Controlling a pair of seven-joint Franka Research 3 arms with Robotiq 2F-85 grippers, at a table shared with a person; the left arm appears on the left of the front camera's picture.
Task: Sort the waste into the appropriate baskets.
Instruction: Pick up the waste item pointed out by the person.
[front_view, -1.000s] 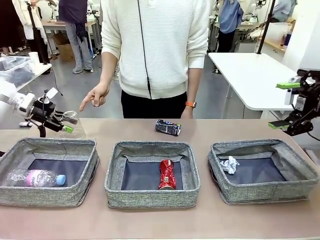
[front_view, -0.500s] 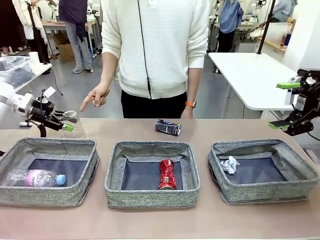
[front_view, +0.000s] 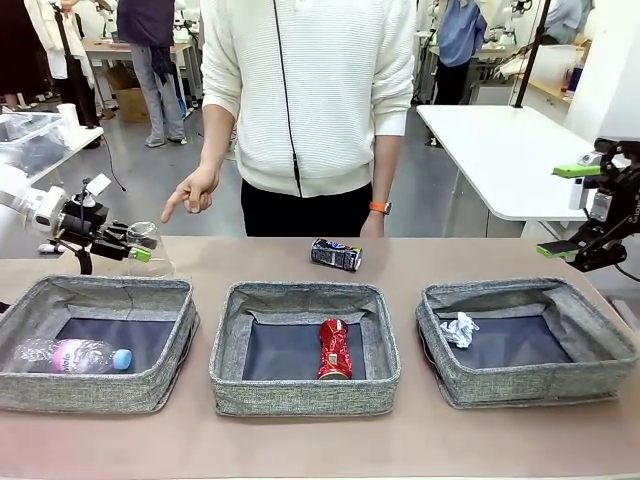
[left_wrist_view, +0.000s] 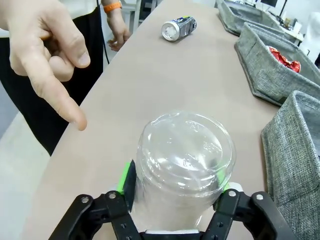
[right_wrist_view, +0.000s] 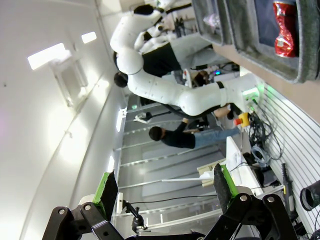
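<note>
Beige tabletop runs across my front view, with a person in a white knit sweater standing at its far edge. My left gripper is low over the table's far left, and its black fingers with green pads are clamped on the sides of a clear plastic cup. The cup appears to stand mouth down on the table, just behind the far wall of the left grey woven fabric basket. From the left wrist camera, the cup sits between the two pads. The person's hand is near it, index finger pointing down toward the table. Inside the left basket lies a clear plastic bottle with a pink label and blue cap. The middle basket holds a crushed red can. Behind that basket, on bare table near the person, a crushed dark printed can lies on its side. The right basket holds a crumpled white paper wad near its left wall. My right gripper hangs above the table's far right corner, jaws spread wide and empty.
</note>
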